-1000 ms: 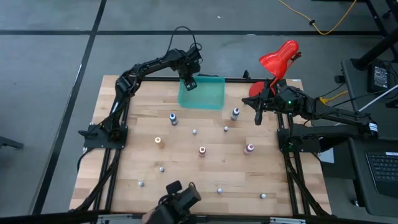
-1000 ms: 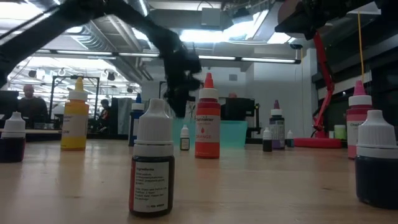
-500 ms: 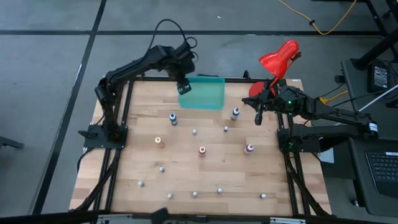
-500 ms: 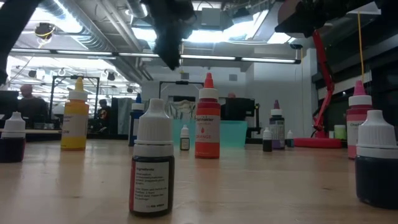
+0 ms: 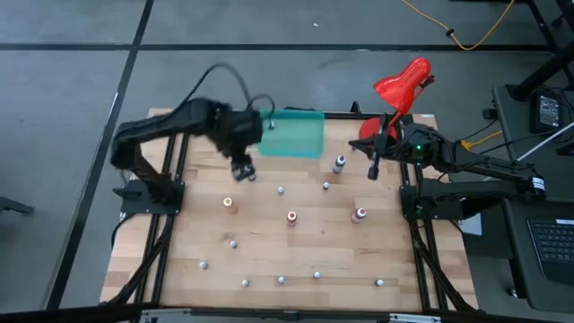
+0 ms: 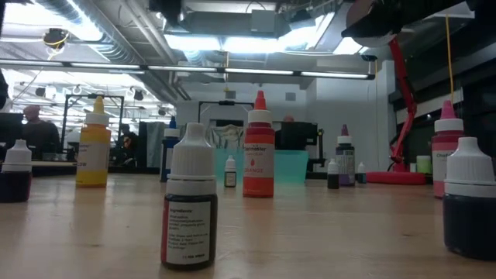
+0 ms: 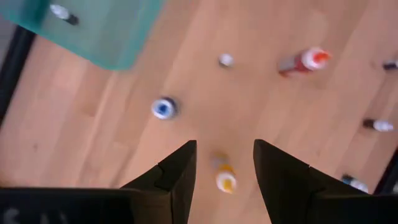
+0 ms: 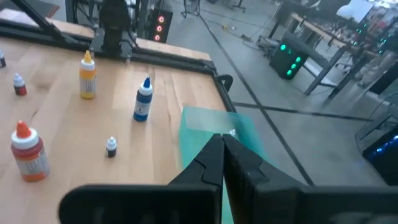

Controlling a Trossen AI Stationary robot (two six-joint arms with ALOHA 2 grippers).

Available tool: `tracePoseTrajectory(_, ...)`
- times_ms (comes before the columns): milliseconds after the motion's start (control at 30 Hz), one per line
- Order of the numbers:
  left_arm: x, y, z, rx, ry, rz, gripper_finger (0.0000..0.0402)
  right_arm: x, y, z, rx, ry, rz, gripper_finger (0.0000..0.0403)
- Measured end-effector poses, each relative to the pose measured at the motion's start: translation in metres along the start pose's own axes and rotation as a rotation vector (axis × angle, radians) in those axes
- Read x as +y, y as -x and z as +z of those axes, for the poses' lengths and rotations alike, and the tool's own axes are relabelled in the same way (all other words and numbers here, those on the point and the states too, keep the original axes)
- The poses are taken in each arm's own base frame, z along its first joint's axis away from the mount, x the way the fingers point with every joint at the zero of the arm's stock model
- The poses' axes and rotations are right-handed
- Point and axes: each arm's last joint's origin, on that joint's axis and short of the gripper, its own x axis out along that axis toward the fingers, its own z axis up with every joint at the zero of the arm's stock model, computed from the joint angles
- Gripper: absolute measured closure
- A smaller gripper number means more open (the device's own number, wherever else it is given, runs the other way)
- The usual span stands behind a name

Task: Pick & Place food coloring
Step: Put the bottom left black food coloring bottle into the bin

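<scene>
Food coloring bottles stand scattered upright on the wooden table: a blue one (image 5: 250,173), a yellow one (image 5: 230,205), a red-orange one (image 5: 291,216), a pink one (image 5: 360,213), a purple-capped one (image 5: 339,162) and several tiny pale ones such as (image 5: 281,189). One small bottle (image 7: 60,12) lies inside the teal bin (image 5: 291,135). My left gripper (image 5: 240,166) hangs open, well above the table, beside the blue bottle. In the left wrist view the yellow bottle (image 7: 225,177) shows far below between its fingers (image 7: 225,146). My right gripper (image 5: 372,169) is shut and holds nothing, raised at the table's right.
A red desk lamp (image 5: 402,85) stands at the far right corner behind my right arm. The teal bin sits against the table's far edge (image 5: 296,114). Bare wood lies between the bottles in the table's middle (image 5: 296,247). People show in the room behind the table (image 6: 35,128).
My left gripper has swung from above the teal bin's left end toward the table's near-left. It now stands over the blue bottle. It has also risen, and it still just shows at the top edge of the low view. Its arm has folded back toward the table's left edge.
</scene>
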Motion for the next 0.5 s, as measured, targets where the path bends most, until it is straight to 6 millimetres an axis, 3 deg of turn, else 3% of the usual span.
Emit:
tracePoseTrajectory(167,-0.042,-0.006,-0.062,0.006,0.034,0.043,0.0249,-0.001,0.0,0.003,-0.028,-0.006,-0.009,0.0391)
tracePoseTrajectory(500,-0.114,-0.052,-0.183,0.053,0.188,-0.078,0.0242,-0.002,0.0,0.006,-0.062,-0.014,-0.02,0.0391)
